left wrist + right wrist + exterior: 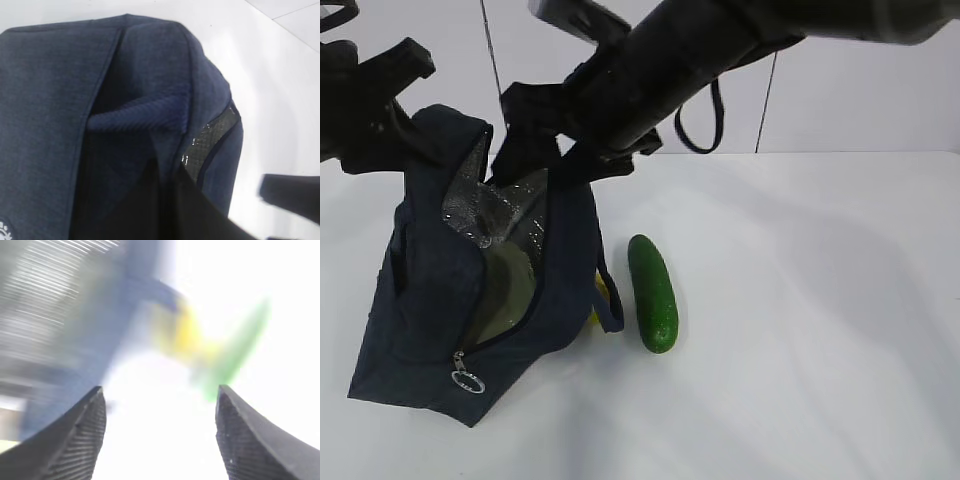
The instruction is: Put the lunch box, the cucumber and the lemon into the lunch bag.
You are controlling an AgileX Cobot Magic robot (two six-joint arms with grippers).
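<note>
The navy lunch bag stands open at the left, its silver lining showing. Inside it lies the lunch box, seen by its pale green lid. My left gripper is shut on the bag's top edge and holds that side up; the left wrist view shows the bag's fabric and ribbed handle close up. My right gripper hangs open and empty just above the bag's mouth. The cucumber lies on the table right of the bag. The lemon peeks out behind the bag's strap. The right wrist view is blurred: gripper, lemon, cucumber.
The white table stretches to the right of the cucumber. The bag's zipper ring pull hangs at its front lower corner. A dark cable loop dangles from the right arm at the back.
</note>
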